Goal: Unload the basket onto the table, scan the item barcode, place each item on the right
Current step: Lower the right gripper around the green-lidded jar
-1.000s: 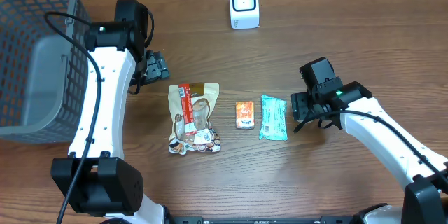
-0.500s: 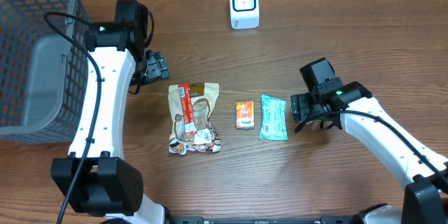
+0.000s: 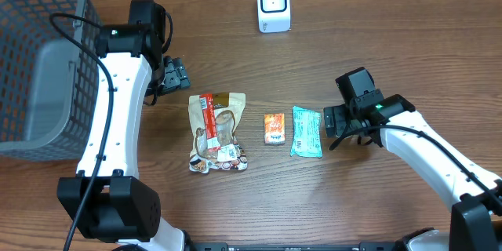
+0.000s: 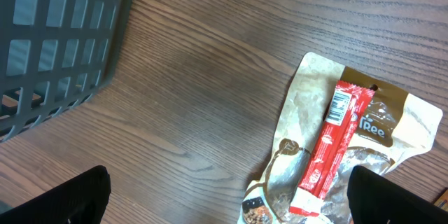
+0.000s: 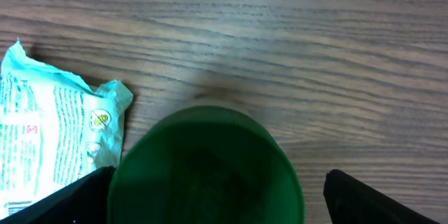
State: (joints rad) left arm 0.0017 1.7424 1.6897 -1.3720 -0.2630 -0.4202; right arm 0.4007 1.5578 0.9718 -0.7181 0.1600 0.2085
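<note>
The white barcode scanner (image 3: pixel 274 5) stands at the back of the table. In a row lie a brown pouch (image 3: pixel 217 132) with a red bar (image 4: pixel 332 140) on it, an orange packet (image 3: pixel 274 128) and a teal packet (image 3: pixel 307 131). My right gripper (image 3: pixel 336 119) is just right of the teal packet (image 5: pixel 49 133). In the right wrist view it (image 5: pixel 217 182) is open around a dark green round thing (image 5: pixel 206 164); whether the fingers touch it I cannot tell. That thing is hidden in the overhead view. My left gripper (image 3: pixel 176 74) hangs open and empty up-left of the pouch (image 4: pixel 308 112).
A dark grey mesh basket (image 3: pixel 31 63) fills the far left, and its wall (image 4: pixel 63 35) shows in the left wrist view. Bare wooden table lies between the basket and the pouch and in front of the items.
The right gripper's jaws have spread wider. The left arm and the items on the table have not moved.
</note>
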